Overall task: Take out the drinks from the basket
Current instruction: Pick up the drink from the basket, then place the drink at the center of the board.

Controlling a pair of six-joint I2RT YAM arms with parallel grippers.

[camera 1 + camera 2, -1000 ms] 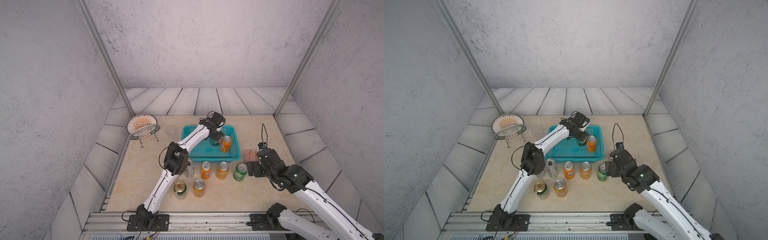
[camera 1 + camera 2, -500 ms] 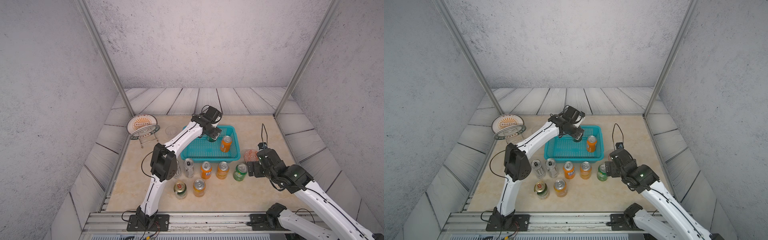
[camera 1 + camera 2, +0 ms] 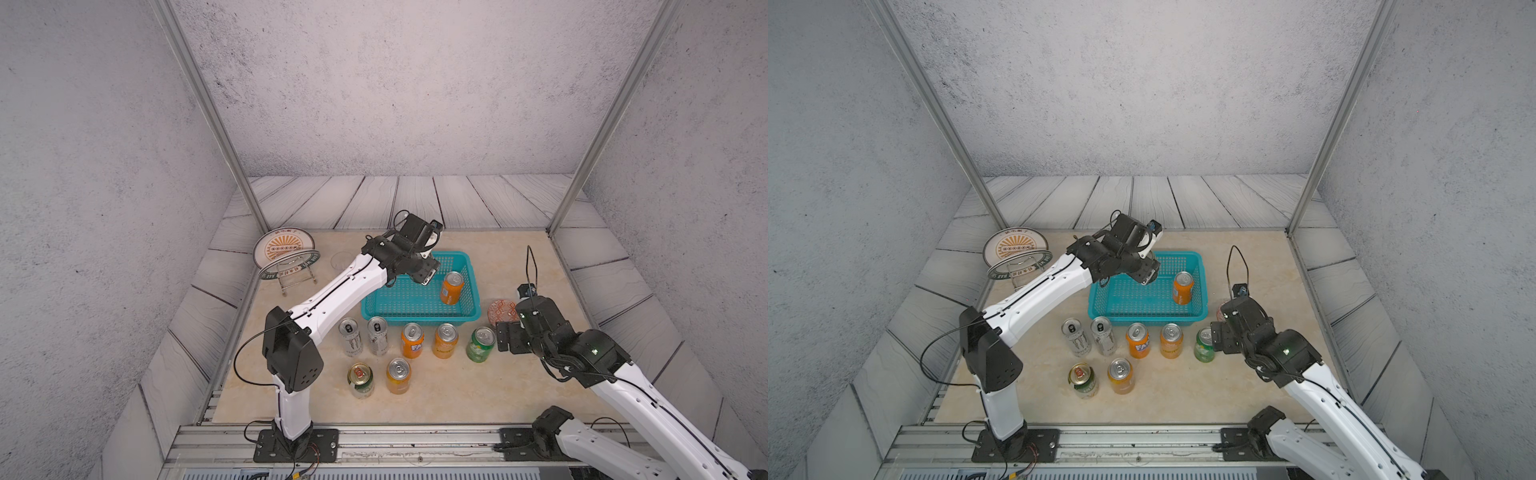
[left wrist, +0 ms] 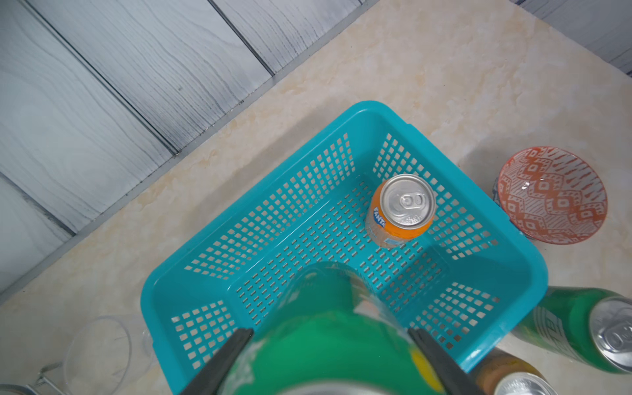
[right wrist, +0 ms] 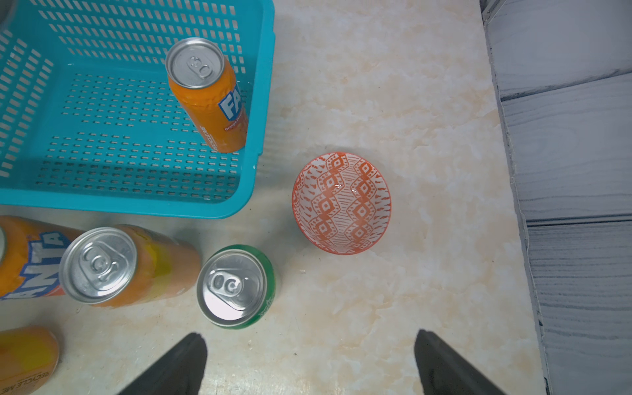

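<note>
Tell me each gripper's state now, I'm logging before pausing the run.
Left gripper: shut on a green can.
Right gripper: open, empty.

The left arm (image 3: pixel 332 297) has swung its elbow out to the left and nearer the front edge of the bench, so its forearm no longer covers the two tall silver cans (image 3: pixel 350 337) in the near row. The left gripper (image 4: pixel 330 332), jaws clamped on the green can (image 4: pixel 328 307), has lifted it off the turquoise basket (image 4: pixel 506 273) floor and holds it over the basket's middle.
</note>
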